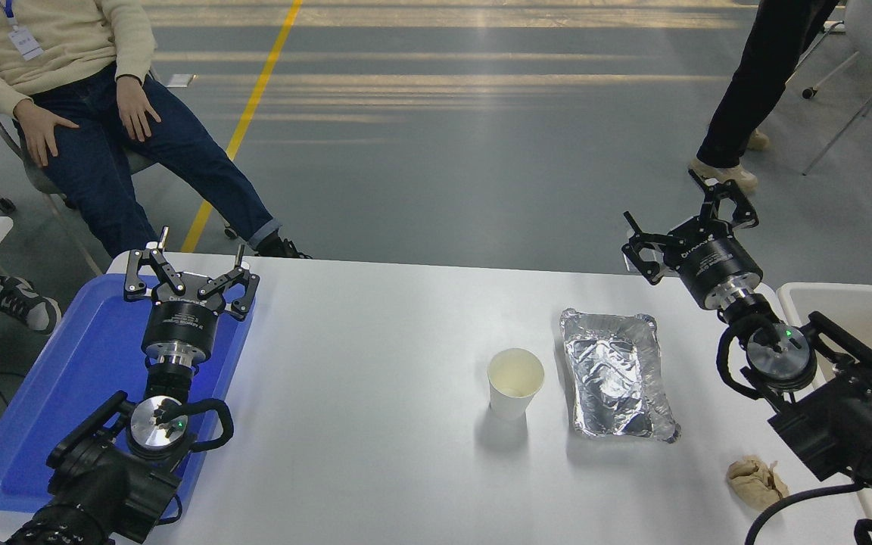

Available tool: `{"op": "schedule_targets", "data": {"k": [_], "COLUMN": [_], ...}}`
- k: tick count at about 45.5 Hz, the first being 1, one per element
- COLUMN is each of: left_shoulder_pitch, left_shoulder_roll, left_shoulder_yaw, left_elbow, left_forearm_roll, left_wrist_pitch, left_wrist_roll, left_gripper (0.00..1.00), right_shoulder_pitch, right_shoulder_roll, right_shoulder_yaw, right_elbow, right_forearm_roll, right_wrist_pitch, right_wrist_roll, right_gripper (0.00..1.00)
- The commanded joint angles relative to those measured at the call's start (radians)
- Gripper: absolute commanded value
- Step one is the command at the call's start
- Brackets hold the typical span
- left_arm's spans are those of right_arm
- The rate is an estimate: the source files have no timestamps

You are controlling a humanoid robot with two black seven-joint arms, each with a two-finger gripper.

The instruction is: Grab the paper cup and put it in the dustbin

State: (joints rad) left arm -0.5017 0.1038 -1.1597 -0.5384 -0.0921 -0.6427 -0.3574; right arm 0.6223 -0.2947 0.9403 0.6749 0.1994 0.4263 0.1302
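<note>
— White paper cup [515, 382]: where is it standing?
— Upright mid-worktop [375, 363], just left of the foil tray [618, 375].
— And the right gripper [689, 227]?
— Hovering far right by the dustbin [852, 310], fingers spread wide, holding nothing; the left gripper [190, 276] is parked open over the blue tray [95, 356].

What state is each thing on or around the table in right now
paper cup: upright, open end up, not held
foil tray: crumpled, lying flat right of the cup
paper wad: crumpled, near the right arm
dustbin: at the table's right edge, mostly hidden
left gripper: open, over the blue tray
right gripper: open, holding nothing
</note>
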Motion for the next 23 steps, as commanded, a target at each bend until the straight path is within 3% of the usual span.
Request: {"op": "schedule_targets", "data": {"k": [1,23], "left_shoulder_pitch": [0.0,0.0], "left_shoulder_roll": [-0.001,0.0], "left_shoulder_yaw": [0.0,0.0], "left_elbow": [0.0,0.0], "left_forearm_roll": [0.002,0.0], "left_wrist_pitch": [0.0,0.0], "left_wrist_roll": [0.0,0.0], "left_gripper": [1.0,1.0], "right_shoulder_pitch": [-0.013,-0.033], "right_shoulder_roll": [0.002,-0.008], "right_shoulder_yaw": [0.0,-0.002], "right_elbow": [0.005,0.029], "right_forearm_roll": [0.0,-0.037], "right_wrist_pitch": [0.003,0.012], "right_wrist_roll": [0.0,-0.001], "right_gripper": [1.0,1.0]}}
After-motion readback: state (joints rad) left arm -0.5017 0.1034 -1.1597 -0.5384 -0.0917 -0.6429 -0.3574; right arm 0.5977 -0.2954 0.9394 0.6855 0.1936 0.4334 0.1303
